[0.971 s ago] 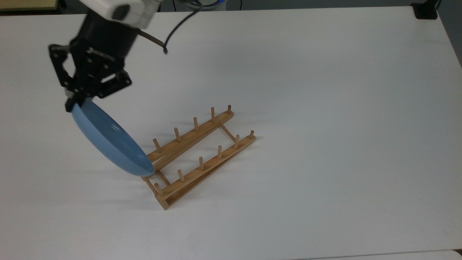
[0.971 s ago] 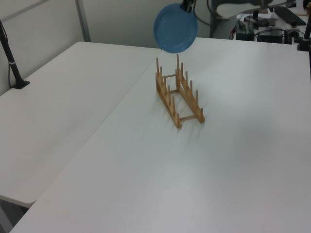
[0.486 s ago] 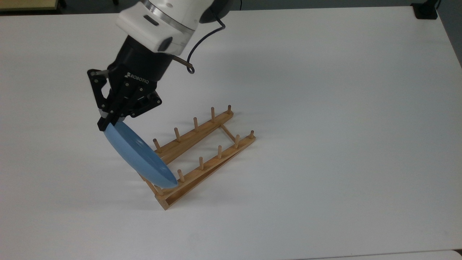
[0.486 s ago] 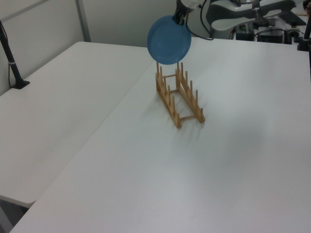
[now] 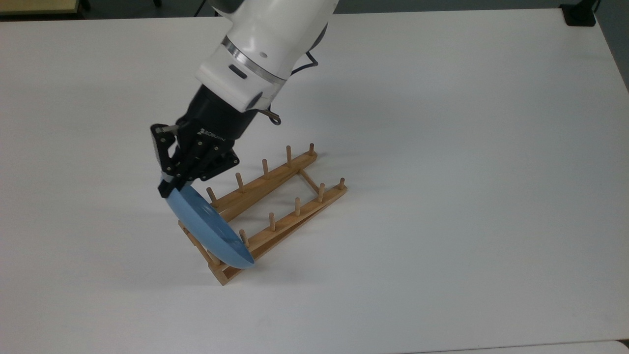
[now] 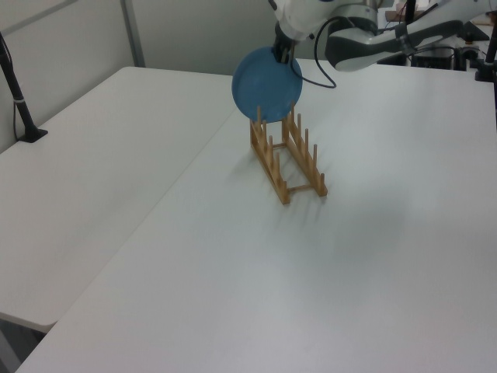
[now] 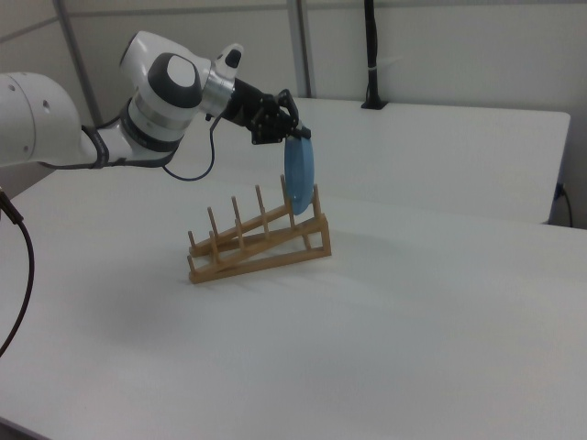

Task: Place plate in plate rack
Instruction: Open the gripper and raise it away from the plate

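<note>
My gripper (image 5: 166,188) (image 6: 279,55) (image 7: 297,134) is shut on the upper rim of the light-blue plate (image 5: 209,228) (image 6: 266,85) (image 7: 298,174), which hangs on edge. The plate's lower part is down among the pegs at one end of the wooden plate rack (image 5: 275,196) (image 6: 291,159) (image 7: 252,240), the end at the top view's left. In the right view the plate stands nearly upright at the rack's raised end. Whether the plate's lower edge touches the rails I cannot tell.
The rack sits on a wide white table (image 5: 442,196). A second white table (image 6: 85,186) adjoins it on the left view's left. A black post (image 6: 19,101) stands at that table's outer edge, the same post (image 7: 371,55) at the back in the right view.
My gripper has carried the plate to the top view's right and downward, from beside the rack's end to among its end pegs. The rack has stayed put.
</note>
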Available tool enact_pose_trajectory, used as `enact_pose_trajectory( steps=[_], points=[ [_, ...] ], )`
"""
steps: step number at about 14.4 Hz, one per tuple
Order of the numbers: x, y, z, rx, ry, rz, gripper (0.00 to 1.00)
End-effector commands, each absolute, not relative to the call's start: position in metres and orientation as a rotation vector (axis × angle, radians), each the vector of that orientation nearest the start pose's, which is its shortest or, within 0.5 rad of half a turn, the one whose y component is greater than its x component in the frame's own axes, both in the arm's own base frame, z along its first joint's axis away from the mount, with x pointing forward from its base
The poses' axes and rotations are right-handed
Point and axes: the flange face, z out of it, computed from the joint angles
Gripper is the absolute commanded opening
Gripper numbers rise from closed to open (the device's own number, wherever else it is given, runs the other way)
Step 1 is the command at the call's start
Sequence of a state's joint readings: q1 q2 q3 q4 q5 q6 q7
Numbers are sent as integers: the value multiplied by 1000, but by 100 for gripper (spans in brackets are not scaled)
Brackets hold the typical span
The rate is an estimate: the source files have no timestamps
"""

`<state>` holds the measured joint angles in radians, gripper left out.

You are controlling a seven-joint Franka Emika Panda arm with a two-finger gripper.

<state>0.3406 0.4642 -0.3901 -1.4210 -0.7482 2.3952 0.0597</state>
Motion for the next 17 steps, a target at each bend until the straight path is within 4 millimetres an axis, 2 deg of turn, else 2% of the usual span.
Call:
enact_pose_trajectory(
  steps=[1, 2, 3, 4, 5, 8, 13, 17],
  points=[
    [723, 20, 490, 2256, 482, 592, 18],
    [722, 20, 487, 2259, 482, 587, 36],
    [722, 18, 485, 2263, 477, 583, 59],
    [721, 16, 484, 2271, 454, 590, 86],
    [721, 15, 484, 2277, 436, 597, 100],
    [718, 8, 509, 2337, 295, 698, 100],
    [700, 21, 558, 2622, 67, 820, 100],
    [653, 12, 577, 2959, -206, 439, 100]
  ],
)
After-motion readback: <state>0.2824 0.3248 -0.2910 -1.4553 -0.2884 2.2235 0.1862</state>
